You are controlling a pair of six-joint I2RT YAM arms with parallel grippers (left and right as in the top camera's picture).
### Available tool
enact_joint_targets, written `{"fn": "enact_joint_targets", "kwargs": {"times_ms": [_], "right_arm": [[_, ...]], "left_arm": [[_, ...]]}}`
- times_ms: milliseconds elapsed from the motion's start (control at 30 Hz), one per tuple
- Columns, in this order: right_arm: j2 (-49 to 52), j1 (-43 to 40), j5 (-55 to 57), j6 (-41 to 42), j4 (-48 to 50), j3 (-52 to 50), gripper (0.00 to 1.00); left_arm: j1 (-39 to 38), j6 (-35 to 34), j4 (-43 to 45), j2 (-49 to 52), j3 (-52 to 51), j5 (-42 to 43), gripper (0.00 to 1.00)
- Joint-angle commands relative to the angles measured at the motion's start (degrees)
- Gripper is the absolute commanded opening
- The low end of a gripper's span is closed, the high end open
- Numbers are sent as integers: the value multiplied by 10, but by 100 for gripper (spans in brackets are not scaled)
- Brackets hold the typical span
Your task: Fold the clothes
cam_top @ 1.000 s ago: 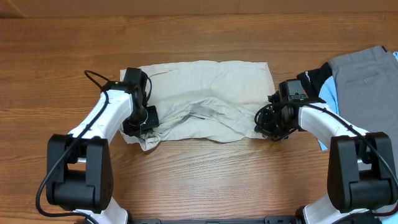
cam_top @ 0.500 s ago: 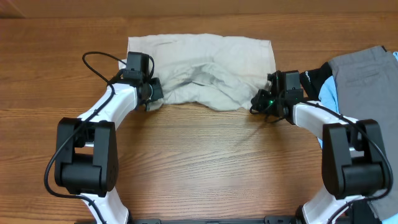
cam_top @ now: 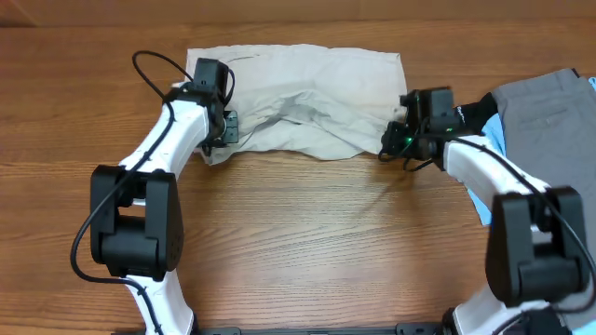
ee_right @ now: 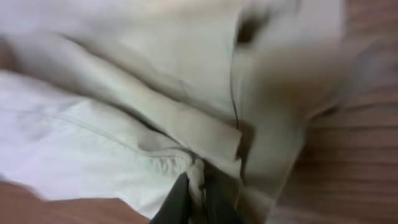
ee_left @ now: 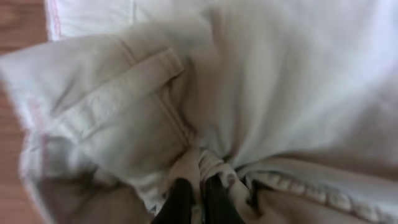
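Overhead, the left gripper [cam_top: 224, 131] pinches the beige trousers [cam_top: 317, 88] at their 9 o'clock edge. The right gripper [cam_top: 390, 141] pinches the 3 o'clock edge.

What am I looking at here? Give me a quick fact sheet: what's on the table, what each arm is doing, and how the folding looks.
surface: wooden table
main item: beige clothes, wrinkled, lying at the far side
left gripper: shut on the garment's near left edge
right gripper: shut on its near right edge
set aside: grey trousers and a light-blue garment, far right
fold: near edge bunched, not yet neat
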Motion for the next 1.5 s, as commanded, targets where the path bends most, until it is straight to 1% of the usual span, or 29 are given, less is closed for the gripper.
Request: {"fn": "enact_joint_targets", "kwargs": {"times_ms": [0,67,167,200,367,467,533,800,1033,1067,1100,1133,1167,1200,1233,1300,1400,1433,1467], "right_arm": [[-82,-1,6,-37,-78,55,4],[-116,-1,13,-47,-155,62,4],[-142,-1,47,-47,-227,62,4],[-150,-1,67,-47,-271,62,4],[-150,-1,72,-47,-366,61,4],[-150,-1,72,-44,-408,57,4],[-150,-1,72,-42,-423,50,4],[-150,-1,72,-43,-421,18,4],[-150,-1,72,-31,-459,8,6],[-150,-1,72,-29,-467,8,7],[-150,-1,72,-27,-475,8,19],[-150,-1,72,-27,-480,8,27],[-150,-1,72,-28,-487,8,47],[-150,-1,72,-28,-492,8,64],[-150,-1,72,-28,-495,9,70],[-150,-1,72,-28,-496,16,74],[-150,-1,71,-28,-507,41,74],[-150,-1,63,-28,-517,59,72],[-150,-1,45,-28,-526,68,69]], "left_arm": [[8,28,-76,-39,57,-50,4],[8,21,-136,-69,72,-49,4],[9,13,-191,-98,73,-50,4],[9,-5,-223,-113,73,-53,4],[9,-66,-300,-141,73,-59,5],[9,-130,-355,-141,67,-58,10],[9,-151,-376,-141,57,-58,11],[9,-159,-371,-141,-18,-48,10],[8,-159,-358,-141,-88,-10,11],[8,-159,-358,-141,-94,-8,15],[8,-159,-359,-141,-100,-3,23],[8,-159,-360,-141,-103,1,29],[9,-159,-366,-141,-104,3,43],[8,-156,-373,-141,-104,2,66],[9,-147,-377,-141,-104,2,71],[10,-125,-389,-141,-94,3,73],[12,-122,-419,-141,-60,3,72],[12,-122,-434,-142,-33,3,71],[10,-120,-439,-145,-12,21,67]]}}
